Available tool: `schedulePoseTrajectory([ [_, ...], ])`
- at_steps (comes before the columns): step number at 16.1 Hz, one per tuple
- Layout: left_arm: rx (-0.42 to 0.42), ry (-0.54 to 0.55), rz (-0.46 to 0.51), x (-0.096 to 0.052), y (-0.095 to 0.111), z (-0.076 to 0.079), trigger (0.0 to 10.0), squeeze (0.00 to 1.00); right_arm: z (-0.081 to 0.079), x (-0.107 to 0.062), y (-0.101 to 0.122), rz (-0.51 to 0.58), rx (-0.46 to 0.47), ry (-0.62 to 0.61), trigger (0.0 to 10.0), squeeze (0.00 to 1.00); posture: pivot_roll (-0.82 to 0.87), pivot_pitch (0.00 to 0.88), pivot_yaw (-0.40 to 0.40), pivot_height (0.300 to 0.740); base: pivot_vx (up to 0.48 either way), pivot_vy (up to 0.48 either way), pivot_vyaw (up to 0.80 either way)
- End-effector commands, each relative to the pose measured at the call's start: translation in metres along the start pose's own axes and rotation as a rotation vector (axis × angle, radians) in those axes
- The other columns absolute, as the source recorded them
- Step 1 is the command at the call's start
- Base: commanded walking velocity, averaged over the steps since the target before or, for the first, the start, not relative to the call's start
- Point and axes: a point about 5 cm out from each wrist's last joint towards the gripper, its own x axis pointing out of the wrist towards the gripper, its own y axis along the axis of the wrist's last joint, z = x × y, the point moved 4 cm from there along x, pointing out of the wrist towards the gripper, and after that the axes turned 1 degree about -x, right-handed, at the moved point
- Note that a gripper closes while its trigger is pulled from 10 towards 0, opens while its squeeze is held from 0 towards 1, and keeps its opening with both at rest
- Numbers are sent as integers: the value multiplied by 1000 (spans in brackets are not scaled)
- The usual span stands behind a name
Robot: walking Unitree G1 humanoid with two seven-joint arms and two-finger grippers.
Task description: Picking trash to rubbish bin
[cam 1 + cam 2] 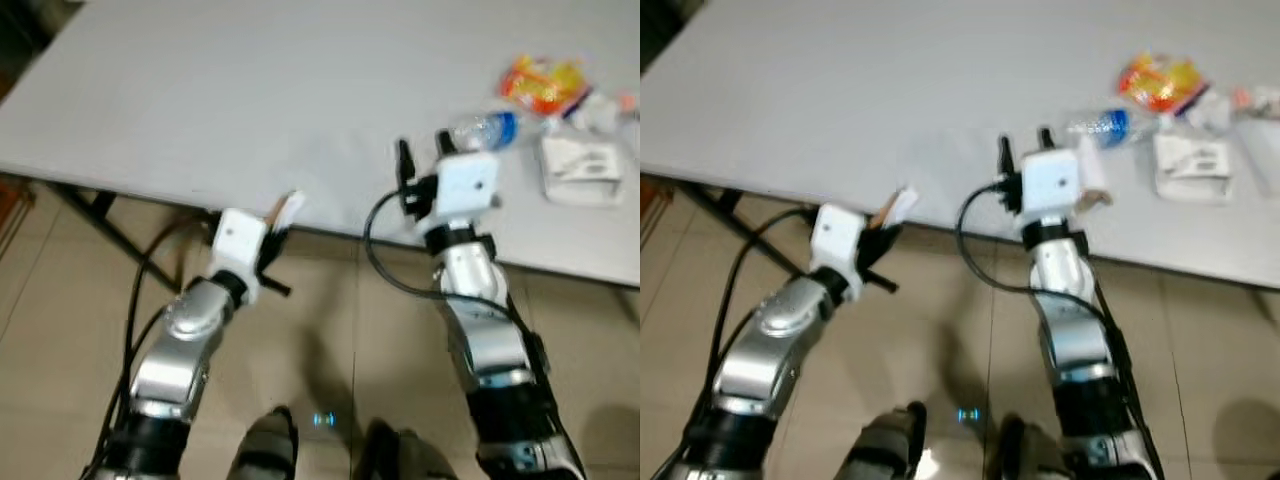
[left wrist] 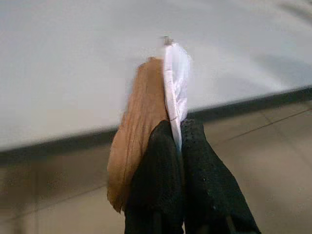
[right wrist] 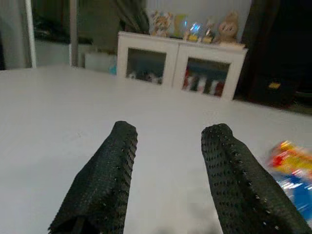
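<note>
From the head cam, take the white table (image 1: 250, 110) as the anchor: the left gripper (image 1: 278, 243) hangs just off its near edge, over the floor, clamped on a small brown-and-white wrapper (image 1: 290, 208) that pokes up toward the tabletop. The right gripper (image 1: 420, 170) sits over the table's near edge with its fingers apart and nothing between them. The rest of the trash is further along the table on the right-arm side: a plastic bottle (image 1: 485, 130) lying on its side, just beyond the right gripper, then an orange snack bag (image 1: 543, 85) and a white packet (image 1: 580, 160) past it. So I'd say the right arm is clearly the nearer one for the bottle. Left wrist cam: the fingers (image 2: 165, 180) are pinched together on the wrapper's lower end, table edge behind. Right wrist cam: fingers (image 3: 105, 180) spread over the tabletop, with a blurry bit of bottle and bag off to one side.
</note>
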Motion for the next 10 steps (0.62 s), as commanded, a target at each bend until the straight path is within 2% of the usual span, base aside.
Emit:
schedulePoseTrajectory([
  [1,-16,-8,-32,5,-8,8,0,0,9,-4,-3,-21,-11,-27,10000,0,317,231,6,740,386,0,0],
  [2,-33,-6,-10,11,-5,8,0,0,11,-7,0,-24,-25,-32,10000,0,302,208,0,740,247,0,0],
  [7,-58,-6,25,23,-1,12,0,0,21,-11,7,-38,-59,-70,10000,0,268,160,-17,740,0,0,0],
  [10,-59,-6,34,27,-1,13,0,0,24,-13,9,-56,-70,-89,10000,0,261,154,-19,740,0,0,-667],
])
